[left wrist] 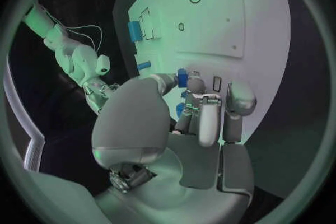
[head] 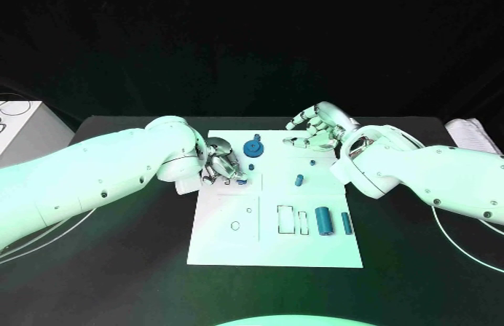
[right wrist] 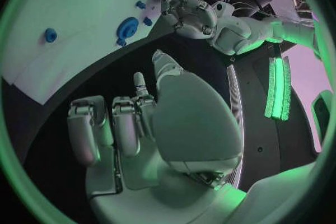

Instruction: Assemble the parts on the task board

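1. You have the black surface (head: 126, 268) carrying the white task board (head: 275, 247), which lies between both arms.
2. Your left robot hand (head: 223, 164) sits over the board's left edge, fingers curled around a small blue part (left wrist: 182, 77). It appears pinched there, so I judge this hand has just grasped that piece.
3. Your right robot hand (head: 315, 125) hovers beyond the board's far right corner, fingers spread and holding nothing.
4. On the board, a blue round part (head: 253, 148) stands near the far edge, a small blue peg (head: 298, 180) sits mid-board, and a blue cylinder (head: 325, 221) lies beside a slimmer blue bar (head: 346, 223) near the right edge.
5. The outlined slots (head: 285, 220) left of the cylinder look unfilled.
6. Next, you'll likely need to lift the held piece clear of its slot.
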`<state>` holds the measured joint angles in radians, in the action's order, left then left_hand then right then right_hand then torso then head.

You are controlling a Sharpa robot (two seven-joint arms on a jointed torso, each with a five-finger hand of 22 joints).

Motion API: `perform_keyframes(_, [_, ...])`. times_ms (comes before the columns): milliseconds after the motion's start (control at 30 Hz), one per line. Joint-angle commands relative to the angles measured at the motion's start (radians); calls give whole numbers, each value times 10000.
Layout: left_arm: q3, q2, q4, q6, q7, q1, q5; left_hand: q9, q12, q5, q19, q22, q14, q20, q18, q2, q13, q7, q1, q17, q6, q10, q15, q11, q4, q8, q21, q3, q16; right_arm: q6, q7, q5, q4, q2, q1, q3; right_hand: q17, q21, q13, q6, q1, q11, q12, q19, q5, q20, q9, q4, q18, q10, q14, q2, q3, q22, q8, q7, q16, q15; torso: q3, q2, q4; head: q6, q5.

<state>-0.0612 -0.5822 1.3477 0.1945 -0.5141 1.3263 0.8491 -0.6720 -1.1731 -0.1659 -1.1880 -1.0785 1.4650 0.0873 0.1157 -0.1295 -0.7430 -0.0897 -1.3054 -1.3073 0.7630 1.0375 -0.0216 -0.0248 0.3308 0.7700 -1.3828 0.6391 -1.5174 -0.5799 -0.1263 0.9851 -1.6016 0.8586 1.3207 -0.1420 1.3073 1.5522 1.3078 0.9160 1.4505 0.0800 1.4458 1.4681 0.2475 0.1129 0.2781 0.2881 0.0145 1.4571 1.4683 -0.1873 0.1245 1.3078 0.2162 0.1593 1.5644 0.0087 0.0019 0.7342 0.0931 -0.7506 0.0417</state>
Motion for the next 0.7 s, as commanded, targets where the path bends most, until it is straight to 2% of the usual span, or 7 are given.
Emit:
perform_keyframes(33, [26,-91,150,-445,103,5,-359,-1449,-39,10,-96,-13,246,-7,-112,19,-6,-6,115,-1136,-19,86,-62,11,-986,429,-64,1018,-37,186,21,89,5,14,-15,-2,2503,-46,1524,-74,-142,-33,-70,909,4,-61,10,2,-81,-54,987,9,46,2469,70,1,10,-54,-11,-9,16,14,22])
perform_keyframes(167, [39,-188,233,-614,102,5,-221,-1529,-96,3,-225,-162,295,-26,-140,-76,-90,25,278,-1205,18,197,-89,43,-1177,459,-130,1283,-61,207,23,54,25,19,-25,-7,2495,-56,1519,-88,-183,-32,-73,904,3,-62,13,10,-79,-57,985,9,41,2462,89,1,7,-53,-18,-15,43,-44,9])
perform_keyframes(367, [35,-167,190,-773,63,3,267,-1635,-199,9,-295,-203,393,-76,-146,-216,-249,59,548,-1327,90,420,-139,87,-1507,480,-156,1742,-104,213,34,29,37,21,-35,-16,2498,-59,1522,-97,-219,-32,-69,903,2,-62,15,17,-78,-54,986,18,39,2461,103,1,8,-53,-20,-20,27,-53,-23])
perform_keyframes(467, [-6,-106,118,-849,40,3,618,-1687,-278,-7,-314,-196,470,-106,-145,-327,-390,83,704,-1448,146,577,-166,116,-1715,489,-154,2038,-146,206,40,24,40,21,-39,-19,2499,-59,1519,-106,-241,-31,-71,903,2,-62,16,18,-78,-56,986,21,37,2461,112,1,8,-54,0,-15,12,-32,-50])
perform_keyframes(633, [-72,58,-6,-999,11,-5,1357,-1821,-430,-98,-548,-416,659,-187,-191,-637,-662,162,1249,-1771,355,962,-253,201,-2220,534,-246,2796,-253,199,50,21,43,17,-46,-21,2499,-59,1519,-106,-241,-31,-71,903,2,-62,16,18,-78,-56,986,21,37,2461,112,1,8,-54,-9,-2,7,-26,-64])
perform_keyframes(700, [-97,121,-45,-1034,5,-13,1556,-1848,-475,-120,-600,-466,701,-206,-202,-679,-740,187,1365,-1851,414,1063,-275,225,-2295,553,-267,2904,-279,201,53,20,43,13,-48,-21,2499,-59,1519,-106,-241,-31,-71,903,2,-62,16,18,-78,-56,986,21,37,2461,112,1,8,-54,-6,12,9,-30,-66])
